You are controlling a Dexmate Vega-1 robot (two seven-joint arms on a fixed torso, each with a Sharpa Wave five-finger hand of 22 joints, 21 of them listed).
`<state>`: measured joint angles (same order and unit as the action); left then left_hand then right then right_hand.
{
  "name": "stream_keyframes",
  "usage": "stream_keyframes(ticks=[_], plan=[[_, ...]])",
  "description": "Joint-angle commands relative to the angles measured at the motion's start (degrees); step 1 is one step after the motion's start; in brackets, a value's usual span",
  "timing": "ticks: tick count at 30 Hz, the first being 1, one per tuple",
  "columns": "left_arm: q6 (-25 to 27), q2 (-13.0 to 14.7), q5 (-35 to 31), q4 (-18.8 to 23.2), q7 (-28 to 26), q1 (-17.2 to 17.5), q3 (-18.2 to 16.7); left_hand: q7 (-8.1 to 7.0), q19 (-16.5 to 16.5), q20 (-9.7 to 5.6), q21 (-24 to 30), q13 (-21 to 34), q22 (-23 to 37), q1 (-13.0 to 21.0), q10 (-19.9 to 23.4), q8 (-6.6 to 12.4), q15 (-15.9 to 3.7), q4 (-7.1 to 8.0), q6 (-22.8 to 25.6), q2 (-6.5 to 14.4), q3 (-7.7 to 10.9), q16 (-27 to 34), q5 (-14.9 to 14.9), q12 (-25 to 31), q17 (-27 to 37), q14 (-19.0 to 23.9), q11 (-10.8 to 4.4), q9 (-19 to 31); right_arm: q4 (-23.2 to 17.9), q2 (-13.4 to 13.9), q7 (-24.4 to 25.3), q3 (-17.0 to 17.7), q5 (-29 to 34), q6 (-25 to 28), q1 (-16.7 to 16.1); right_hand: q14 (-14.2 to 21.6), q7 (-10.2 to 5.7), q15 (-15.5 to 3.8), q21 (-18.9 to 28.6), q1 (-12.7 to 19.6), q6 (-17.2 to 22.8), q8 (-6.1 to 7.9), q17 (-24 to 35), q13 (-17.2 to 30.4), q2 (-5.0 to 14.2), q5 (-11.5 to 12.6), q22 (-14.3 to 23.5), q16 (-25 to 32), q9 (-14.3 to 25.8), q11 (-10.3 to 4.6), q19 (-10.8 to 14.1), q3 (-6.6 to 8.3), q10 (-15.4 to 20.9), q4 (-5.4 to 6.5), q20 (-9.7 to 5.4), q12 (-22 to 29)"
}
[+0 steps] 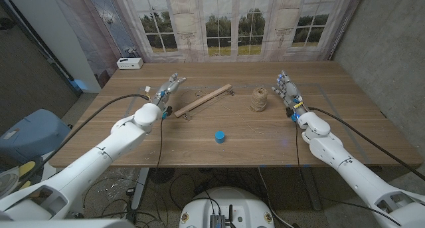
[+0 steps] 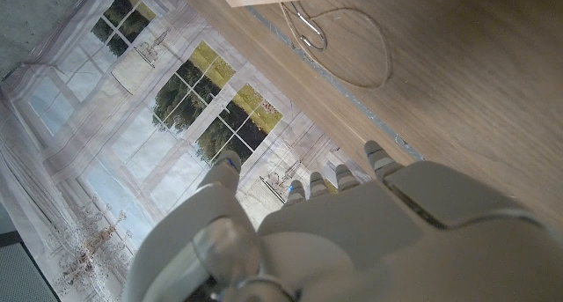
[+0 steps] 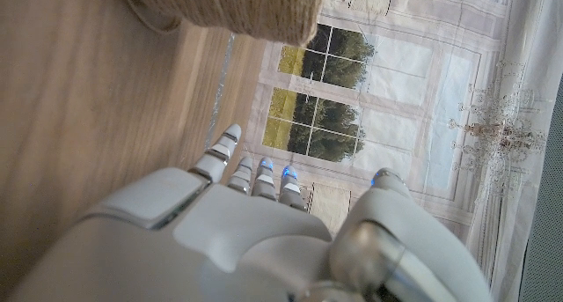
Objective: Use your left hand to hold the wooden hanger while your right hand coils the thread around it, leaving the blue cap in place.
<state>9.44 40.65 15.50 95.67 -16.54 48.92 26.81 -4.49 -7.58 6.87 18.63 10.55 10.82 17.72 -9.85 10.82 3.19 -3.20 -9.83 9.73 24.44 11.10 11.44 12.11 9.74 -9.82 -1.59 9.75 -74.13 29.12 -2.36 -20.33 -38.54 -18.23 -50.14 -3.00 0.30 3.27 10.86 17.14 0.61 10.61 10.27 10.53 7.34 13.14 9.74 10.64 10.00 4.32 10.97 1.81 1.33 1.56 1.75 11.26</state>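
The wooden hanger [image 1: 204, 100] lies at a slant near the table's middle, a metal clip [image 2: 302, 22] at each end. My left hand [image 1: 163, 94] stands just left of it, fingers apart, holding nothing. A spool of brown thread [image 1: 259, 99] stands right of the hanger and looms close in the right wrist view, thread spool [image 3: 237, 7]. My right hand [image 1: 289, 92] is to the right of the spool, open and apart from it. The blue cap [image 1: 219, 136] sits near the front edge, between both arms.
A white box [image 1: 129, 63] rests at the table's far left corner. Black cables run along both arms. A curtain printed with windows hangs behind the table [image 1: 332, 131].
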Motion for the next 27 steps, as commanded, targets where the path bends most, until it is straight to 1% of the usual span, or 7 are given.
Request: stream_keyframes(ticks=[1,6,9,10,11,20,27], plan=[[10.4,2.0,-5.5,6.5,-2.8,-0.2,2.1,0.75,0.4,0.7,0.0,0.2,0.1,1.7,-3.4,0.38,0.53,-0.4,-0.6,0.7,1.56,0.1,-0.3,0.6,0.3,-1.3,0.8,0.3,0.2,0.3,-1.0,0.5,-0.9,-0.5,-0.8,0.4,-0.04,0.36,0.3,0.6,0.7,0.34,0.3,0.3,0.12,0.1,0.1,0.5,0.3,0.44,0.3,0.23,0.2,0.32,0.07,0.3],[15.9,2.7,-8.1,9.4,-3.5,-0.9,3.4,0.99,1.8,1.1,0.3,0.2,0.2,4.1,-1.9,0.36,0.59,-1.36,0.0,1.2,3.61,0.4,-0.5,0.9,0.3,0.6,1.21,0.4,0.4,0.3,-1.4,0.7,-1.3,-0.8,-1.2,0.5,-0.12,0.36,0.3,0.6,1.0,0.41,0.3,0.3,0.18,0.1,0.2,0.5,0.3,0.58,0.4,0.29,0.4,0.31,0.16,0.4],[20.2,3.0,-10.3,11.3,-4.3,-1.5,4.6,1.73,3.2,1.35,0.5,0.2,0.3,7.3,1.3,0.67,0.25,-2.67,2.2,1.1,6.16,0.8,-0.7,1.5,0.2,4.3,0.94,0.4,0.5,0.4,-1.7,0.8,-1.5,-1.0,-1.4,0.6,-0.08,0.36,0.4,0.6,1.1,0.42,0.3,0.3,0.21,0.1,0.2,0.5,0.3,0.68,0.5,0.33,0.6,0.29,0.23,0.4],[21.3,3.0,-10.9,11.8,-4.5,-1.6,4.9,1.81,4.2,1.29,0.8,0.3,0.3,8.4,3.1,0.68,0.06,-3.03,3.2,1.0,6.9,1.1,-0.8,1.9,0.2,6.2,1.95,0.4,0.5,0.4,-1.7,0.9,-1.5,-1.0,-1.5,0.6,-0.09,0.35,0.4,0.6,1.1,0.41,0.3,0.3,0.22,0.1,0.2,0.5,0.3,0.61,0.5,0.34,0.6,0.29,0.25,0.4],[23.0,3.2,-11.8,12.6,-4.4,-2.0,5.6,2.03,4.9,1.16,1.0,0.3,0.3,8.9,3.6,0.83,0.05,-3.26,4.0,0.8,7.19,1.0,-0.8,2.0,0.2,6.8,1.26,0.4,0.5,0.5,-1.8,0.9,-1.6,-1.1,-1.6,0.6,-0.11,0.34,0.4,0.7,1.1,0.42,0.3,0.3,0.24,0.1,0.2,0.5,0.3,0.69,0.5,0.36,0.7,0.28,0.25,0.4],[32.0,3.3,-16.9,15.9,-4.8,-3.7,9.1,4.04,7.3,1.39,1.6,0.6,0.5,11.9,9.2,1.87,0.35,-3.92,10.6,0.8,8.28,1.0,-1.0,3.0,0.4,10.9,1.21,0.6,0.4,0.8,-2.5,1.1,-2.1,-1.1,-2.0,0.8,-0.22,0.49,0.4,0.7,1.4,0.47,0.3,0.3,0.3,0.0,0.2,0.6,0.3,0.89,0.6,0.45,1.1,0.25,0.34,0.5],[41.1,3.0,-22.7,17.7,-3.8,-7.0,14.1,5.05,10.4,1.42,2.7,1.0,0.7,13.2,15.0,2.78,-1.82,-3.81,16.4,0.3,8.42,2.5,-1.1,4.5,0.8,16.9,1.12,0.9,-0.1,1.2,-2.6,1.4,-2.3,-1.0,-2.4,1.0,-0.32,0.59,0.5,0.8,1.5,0.47,0.3,0.3,0.35,0.0,0.2,0.6,0.3,1.14,0.8,0.52,1.5,0.22,0.36,0.6]])
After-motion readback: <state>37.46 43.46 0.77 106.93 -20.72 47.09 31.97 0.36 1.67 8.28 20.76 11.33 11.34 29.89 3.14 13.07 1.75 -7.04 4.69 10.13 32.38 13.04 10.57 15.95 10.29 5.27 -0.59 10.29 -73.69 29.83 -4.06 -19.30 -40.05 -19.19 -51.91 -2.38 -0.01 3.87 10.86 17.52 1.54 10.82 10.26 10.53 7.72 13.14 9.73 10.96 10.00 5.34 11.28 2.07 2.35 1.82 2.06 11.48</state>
